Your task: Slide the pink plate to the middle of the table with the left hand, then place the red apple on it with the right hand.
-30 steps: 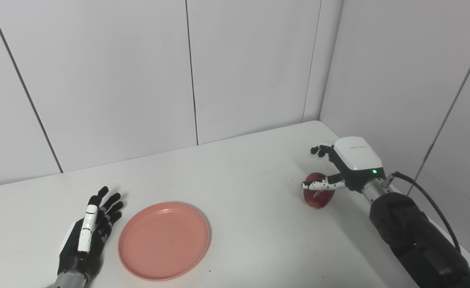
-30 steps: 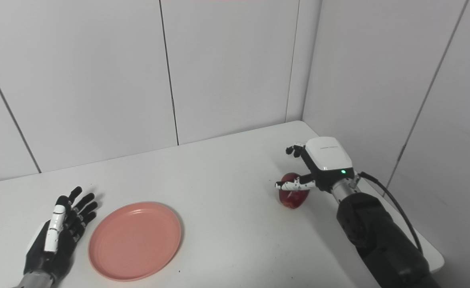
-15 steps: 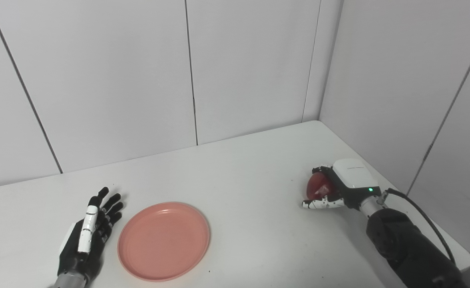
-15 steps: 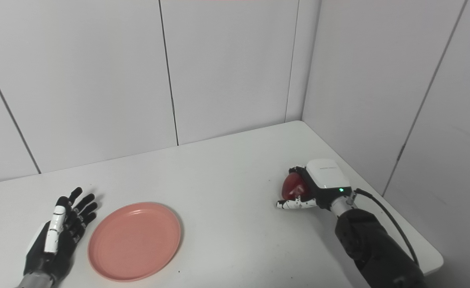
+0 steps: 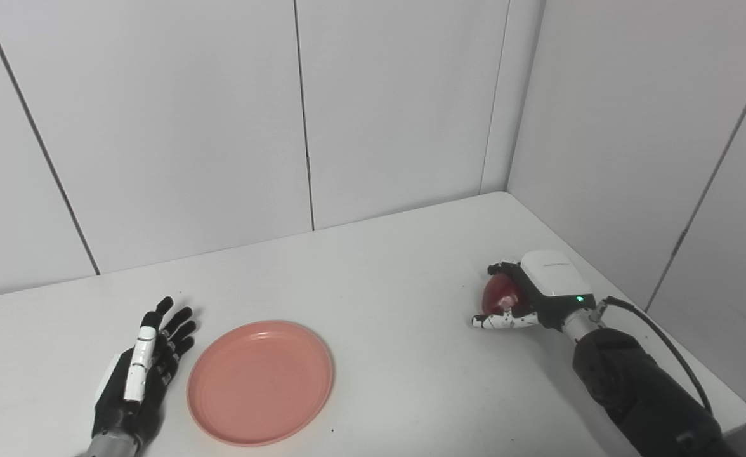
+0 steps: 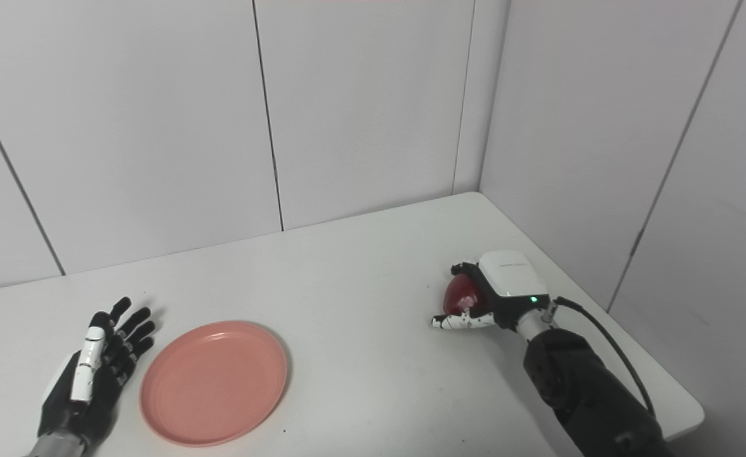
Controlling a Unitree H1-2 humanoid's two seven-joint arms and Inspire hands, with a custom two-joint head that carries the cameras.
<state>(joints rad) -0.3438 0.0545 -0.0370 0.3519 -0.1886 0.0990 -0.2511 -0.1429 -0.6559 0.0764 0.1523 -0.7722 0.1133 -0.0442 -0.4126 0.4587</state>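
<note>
Resting flat with fingers spread, left hand beside pink plate, right hand cupped around red apple, white table.

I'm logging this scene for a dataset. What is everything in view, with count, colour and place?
plate: one, pink, near left part of the table, beside the left hand.
apple: one, red, right side, in the right hand.
table: one, white, fills the lower frame.
wall panels: light grey, behind and to the right.
left hand: one, black and white, open, lying flat left of the plate.
right hand: one, white and black, wrapped around the apple.
</note>
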